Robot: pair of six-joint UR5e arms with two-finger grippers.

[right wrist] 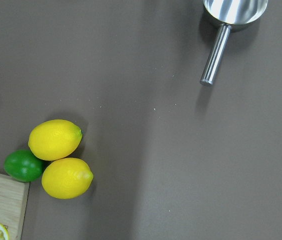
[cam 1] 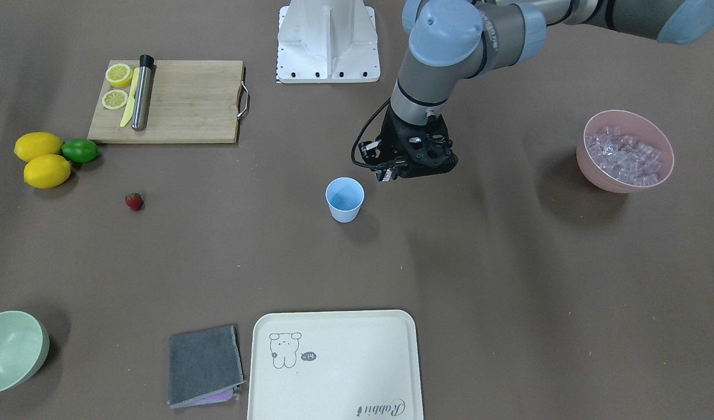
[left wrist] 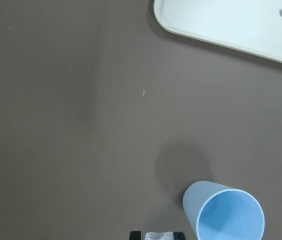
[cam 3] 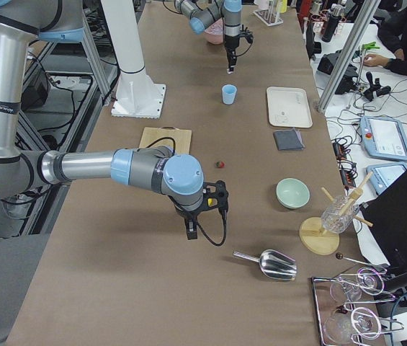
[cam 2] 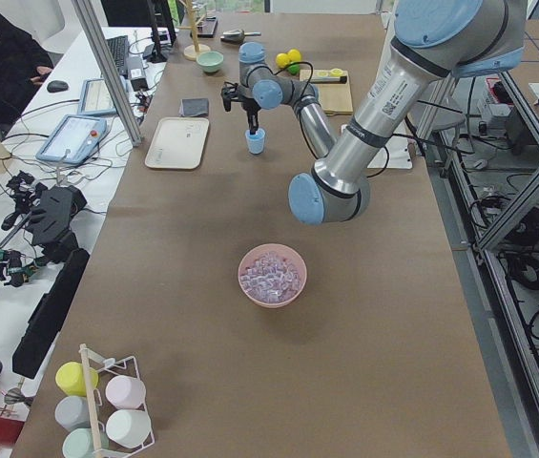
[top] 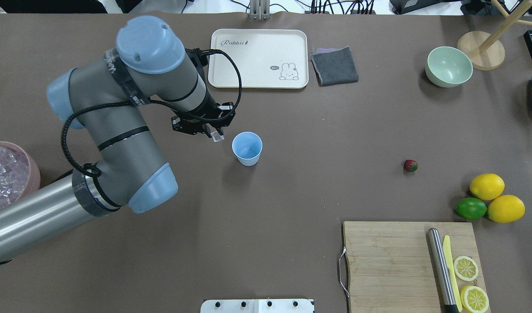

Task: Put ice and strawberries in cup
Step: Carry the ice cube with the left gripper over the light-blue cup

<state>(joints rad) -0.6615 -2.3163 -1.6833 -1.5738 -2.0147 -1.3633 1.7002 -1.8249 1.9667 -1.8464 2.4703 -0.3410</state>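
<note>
Left hand (top: pixel 214 133) is clenched on one ice cube (top: pixel 217 136) and hovers just beside the cup (top: pixel 247 148), not yet over its mouth. Cup is upright near the middle of the surface (top: pixel 292 195) and looks empty. Step in hand: ice delivery. Next move: shift over the opening, then release. Remaining ice (cam 1: pixel 624 153) fills the pink bowl (cam 1: pixel 603 182) by the left edge. Strawberry (top: pixel 410 165) lies toward the right edge, untouched. Right hand (cam 3: pixel 191 232): cannot tell its state.

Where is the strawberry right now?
In the overhead view the strawberry lies right of centre on the table, between the cup and the lemons, nearer the lemons.
</note>
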